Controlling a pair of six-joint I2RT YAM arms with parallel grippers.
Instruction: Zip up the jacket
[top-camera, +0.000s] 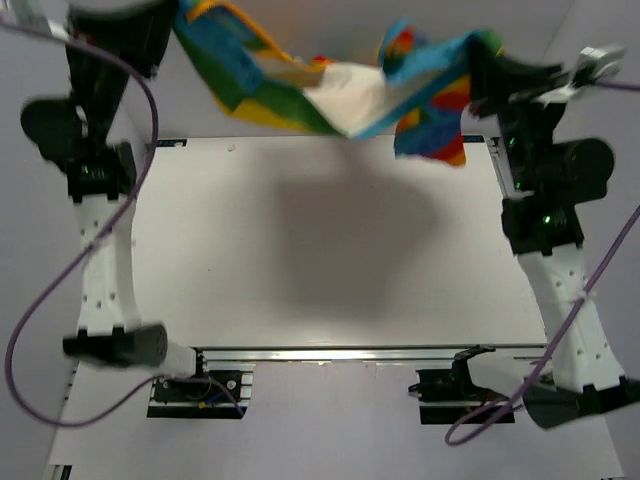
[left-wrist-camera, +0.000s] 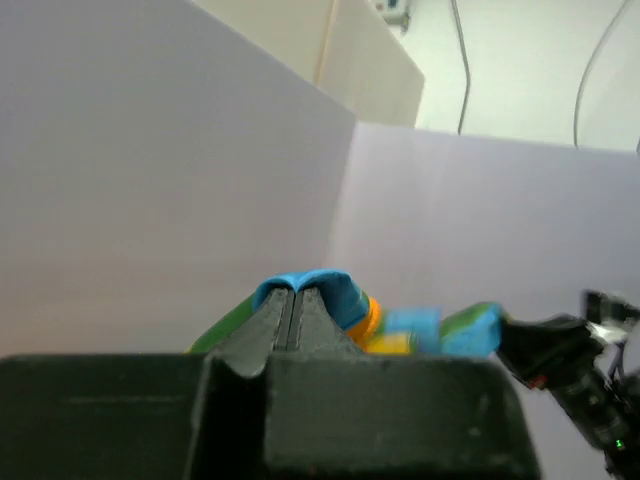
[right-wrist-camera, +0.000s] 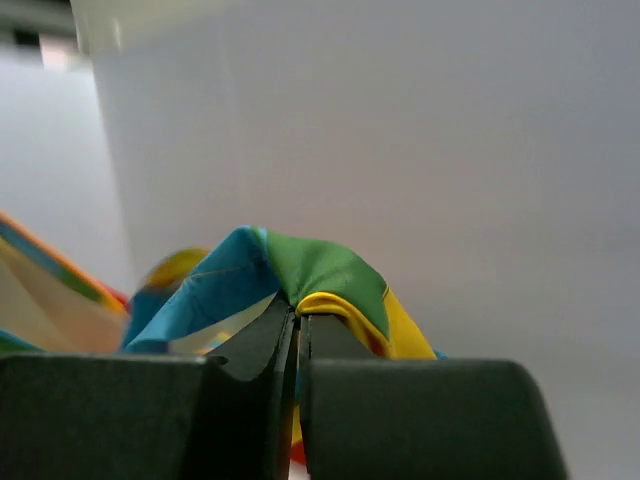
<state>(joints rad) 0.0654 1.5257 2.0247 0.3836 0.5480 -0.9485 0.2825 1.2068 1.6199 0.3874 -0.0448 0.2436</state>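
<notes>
The rainbow-striped jacket hangs in the air above the far edge of the table, stretched between both grippers, its white lining showing in the middle. My left gripper is shut on its left end; in the left wrist view the closed fingertips pinch blue fabric. My right gripper is shut on its right end; in the right wrist view the fingertips pinch green, blue and yellow fabric. The zipper is not clearly visible.
The white table top lies below with the jacket's shadow on it. Both arm bases stand on the rail at the near edge. Purple cables loop beside each arm. Grey walls surround the table.
</notes>
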